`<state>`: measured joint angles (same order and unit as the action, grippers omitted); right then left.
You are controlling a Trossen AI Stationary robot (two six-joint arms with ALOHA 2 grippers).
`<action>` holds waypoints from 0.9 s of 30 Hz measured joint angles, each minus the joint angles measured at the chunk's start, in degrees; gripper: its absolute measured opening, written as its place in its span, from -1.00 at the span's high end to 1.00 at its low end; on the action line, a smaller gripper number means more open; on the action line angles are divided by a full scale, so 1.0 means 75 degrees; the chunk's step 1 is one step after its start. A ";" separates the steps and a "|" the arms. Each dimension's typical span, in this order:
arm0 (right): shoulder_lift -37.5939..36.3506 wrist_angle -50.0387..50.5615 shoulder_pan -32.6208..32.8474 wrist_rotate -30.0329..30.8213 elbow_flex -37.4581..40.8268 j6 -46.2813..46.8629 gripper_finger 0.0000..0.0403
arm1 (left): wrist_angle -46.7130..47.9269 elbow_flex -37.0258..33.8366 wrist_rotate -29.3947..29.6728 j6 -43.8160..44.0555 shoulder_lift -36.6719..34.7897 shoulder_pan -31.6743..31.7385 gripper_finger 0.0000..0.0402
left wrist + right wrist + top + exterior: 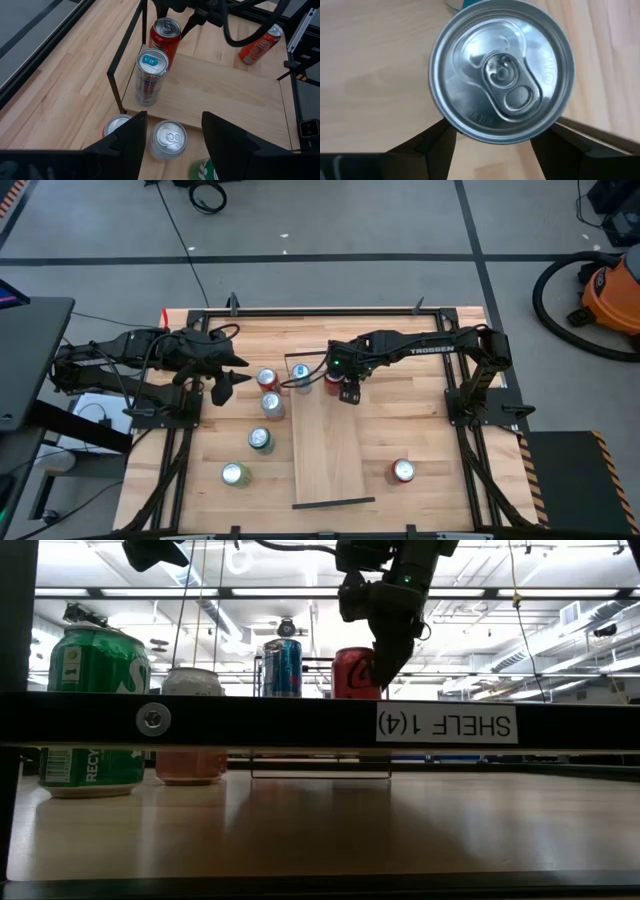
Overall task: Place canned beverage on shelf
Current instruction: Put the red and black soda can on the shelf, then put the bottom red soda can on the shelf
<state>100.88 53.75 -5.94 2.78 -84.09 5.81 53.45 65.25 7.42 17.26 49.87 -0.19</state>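
Note:
A red can (332, 380) stands upright at the far end of the pale-wood shelf (328, 450), next to a slim blue can (301, 373) and close to the black wire rail. My right gripper (492, 145) is directly over the red can (502, 70) and shut on it. My left gripper (172, 140) hangs open and holds nothing, above the cans left of the shelf. My right gripper pinches the red can between its two fingers, one on each opposite side of the wall just below the top rim (445, 125). The fingers come steeply from above, pointing down. The can stays upright with its base on the shelf board (225, 95).
Several loose cans stand on the slatted tabletop left of the shelf: a red one (268, 378), a silver one (273, 404) and two green ones (260, 439) (235, 474). Another red can (403, 471) stands to the right. A second wire rail (333, 503) closes the shelf's near end.

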 joint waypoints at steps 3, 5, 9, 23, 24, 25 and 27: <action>0.0000 0.0000 -0.0057 0.0086 0.0000 -0.0576 -0.24 | -0.0002 0.0000 0.0000 0.0041 0.0000 0.0000 0.01; 0.0000 -0.0002 -0.0118 0.0148 0.0000 -0.0833 -0.24 | -0.0003 0.0000 0.0000 0.0041 0.0000 0.0000 0.01; 0.0000 -0.0017 -0.0205 0.0583 0.0000 -0.1321 -0.24 | 0.0000 0.0000 0.0000 0.0041 0.0000 0.0000 0.01; 0.0000 0.0877 0.0053 0.0411 -0.0057 -0.0159 -0.24 | 0.0061 0.0000 -0.0022 0.0475 0.0000 0.0000 0.01; 0.0000 0.1202 0.0092 0.0357 -0.0125 0.0044 -0.24 | 0.0098 0.0000 -0.0099 0.0572 0.0000 0.0000 0.01; 0.0000 0.1456 0.0124 0.0245 -0.0177 0.0240 -0.24 | 0.0124 0.0000 -0.0227 0.0674 0.0000 0.0000 0.01; -0.0039 0.1798 0.0190 -0.0099 -0.0227 0.0613 -0.24 | 0.0116 0.0000 -0.0564 0.0796 0.0000 -0.0001 0.01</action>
<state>100.59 67.24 -4.52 2.04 -85.80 10.41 54.32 65.25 3.19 23.23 49.87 -0.19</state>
